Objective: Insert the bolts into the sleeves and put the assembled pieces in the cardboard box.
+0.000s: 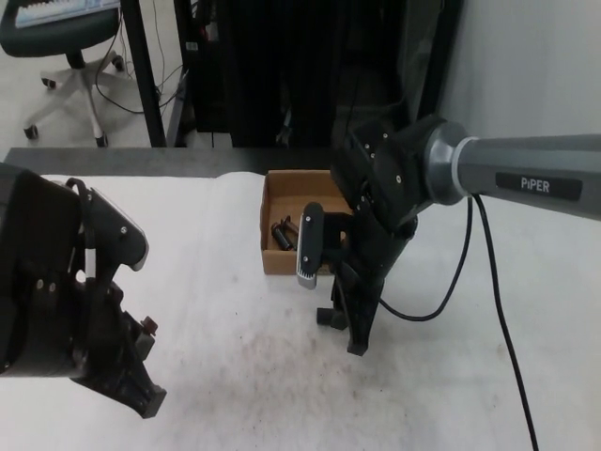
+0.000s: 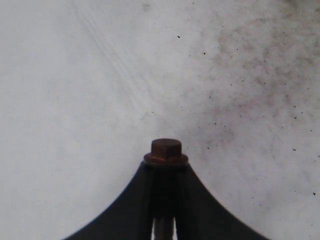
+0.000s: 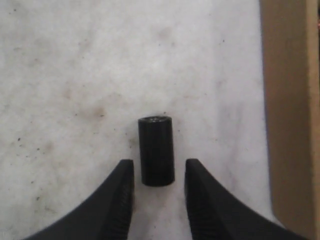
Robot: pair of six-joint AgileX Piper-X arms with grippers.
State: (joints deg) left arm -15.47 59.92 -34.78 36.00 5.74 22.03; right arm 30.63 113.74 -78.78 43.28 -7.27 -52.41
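Note:
A rusty brown hex-head bolt [image 2: 166, 150] sticks out from between the fingertips of my left gripper [image 2: 164, 172], which is shut on its shank. In the high view this gripper [image 1: 139, 343] hangs low over the table at the near left, the bolt [image 1: 147, 325] at its tip. A short black sleeve [image 3: 156, 150] rests on the white table between the spread fingers of my right gripper [image 3: 159, 167], which is open. The high view shows that gripper [image 1: 341, 326] pointing down just in front of the cardboard box [image 1: 278, 188], with the sleeve [image 1: 325, 317] beside its fingers.
Several dark pieces [image 1: 285, 233] lie inside the box. The box wall [image 3: 290, 110] stands close beside the right gripper. The white table surface [image 1: 235, 357] between the arms is stained. An office chair [image 1: 66, 47] and dark frames stand behind the bench.

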